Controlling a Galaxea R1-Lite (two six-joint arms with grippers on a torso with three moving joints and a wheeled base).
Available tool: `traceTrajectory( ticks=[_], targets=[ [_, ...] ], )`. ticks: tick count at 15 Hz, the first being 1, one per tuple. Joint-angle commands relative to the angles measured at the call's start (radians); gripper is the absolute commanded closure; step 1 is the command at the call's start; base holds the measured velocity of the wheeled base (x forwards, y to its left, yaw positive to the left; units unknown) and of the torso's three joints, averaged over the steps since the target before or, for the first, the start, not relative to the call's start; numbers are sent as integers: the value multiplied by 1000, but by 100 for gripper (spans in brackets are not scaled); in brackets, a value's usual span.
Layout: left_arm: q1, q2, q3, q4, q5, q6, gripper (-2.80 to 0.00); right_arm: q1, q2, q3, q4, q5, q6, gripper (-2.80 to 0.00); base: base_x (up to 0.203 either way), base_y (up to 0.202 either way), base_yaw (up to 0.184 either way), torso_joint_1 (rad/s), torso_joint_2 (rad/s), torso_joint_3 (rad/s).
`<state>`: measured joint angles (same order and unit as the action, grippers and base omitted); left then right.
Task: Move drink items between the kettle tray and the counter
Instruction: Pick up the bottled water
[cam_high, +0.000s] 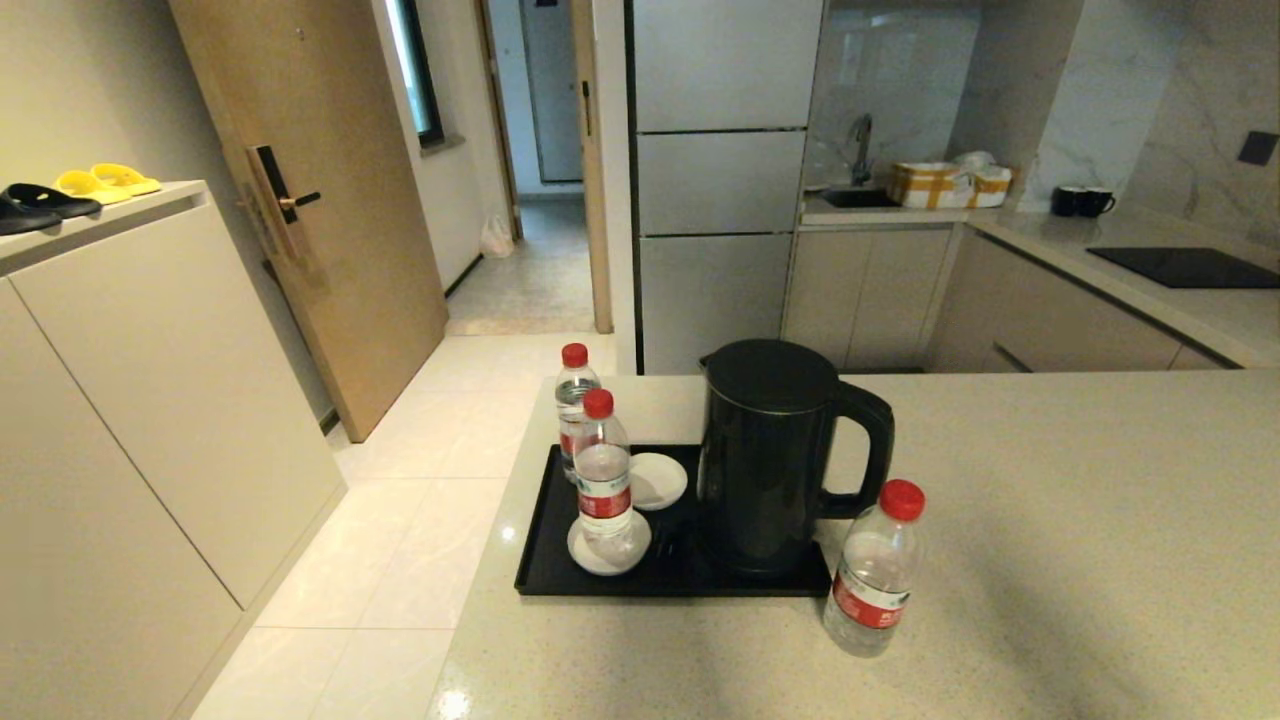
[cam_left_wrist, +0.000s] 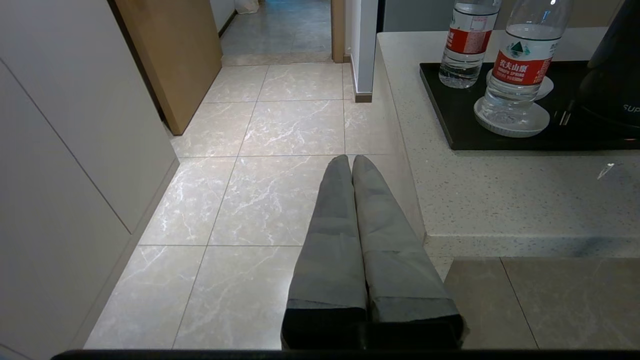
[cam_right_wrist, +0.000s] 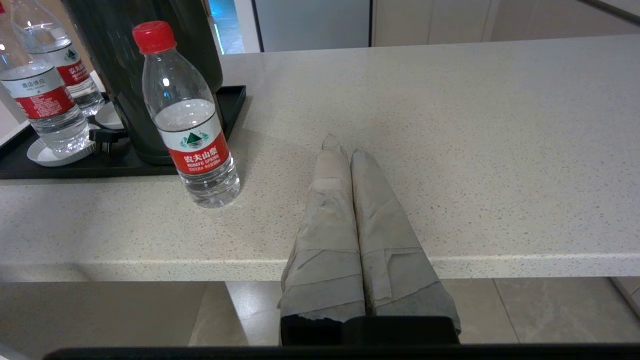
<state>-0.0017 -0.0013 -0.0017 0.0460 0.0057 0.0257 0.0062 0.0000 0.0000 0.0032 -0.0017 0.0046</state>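
Two water bottles stand on the black kettle tray (cam_high: 540, 560): one (cam_high: 606, 475) on a white dish at the front left, another (cam_high: 573, 400) behind it at the tray's back left corner. The third bottle (cam_high: 874, 570) stands upright on the beige counter (cam_high: 1050, 560) just off the tray's front right corner. In the right wrist view this bottle (cam_right_wrist: 192, 125) is left of my right gripper (cam_right_wrist: 345, 145), which is shut and empty over the counter's front edge. My left gripper (cam_left_wrist: 350, 160) is shut and empty, held over the floor left of the counter's corner.
A black kettle (cam_high: 775, 455) fills the tray's right half, its handle toward the counter bottle. A second white dish (cam_high: 657, 480) lies on the tray. A black cooktop (cam_high: 1185, 266) sits far right. White cabinet with slippers (cam_high: 75, 190) stands at the left across the tiled floor.
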Motion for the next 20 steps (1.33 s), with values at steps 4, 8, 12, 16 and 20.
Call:
traceTrajectory(
  ticks=[4,8,12,16,20],
  targets=[
    [0,1,0,0,0,0,0,0,2,2,0,0,0,0,0,0,0,0,0,0],
    [0,1,0,0,0,0,0,0,2,2,0,0,0,0,0,0,0,0,0,0],
    [0,0,0,0,0,0,0,0,2,2,0,0,0,0,0,0,0,0,0,0],
    [0,3,-6,8,-1,24,0,0,2,2,0,0,0,0,0,0,0,0,0,0],
    [0,28,-80,72,-20,131,0,0,2,2,0,0,0,0,0,0,0,0,0,0]
  ],
)
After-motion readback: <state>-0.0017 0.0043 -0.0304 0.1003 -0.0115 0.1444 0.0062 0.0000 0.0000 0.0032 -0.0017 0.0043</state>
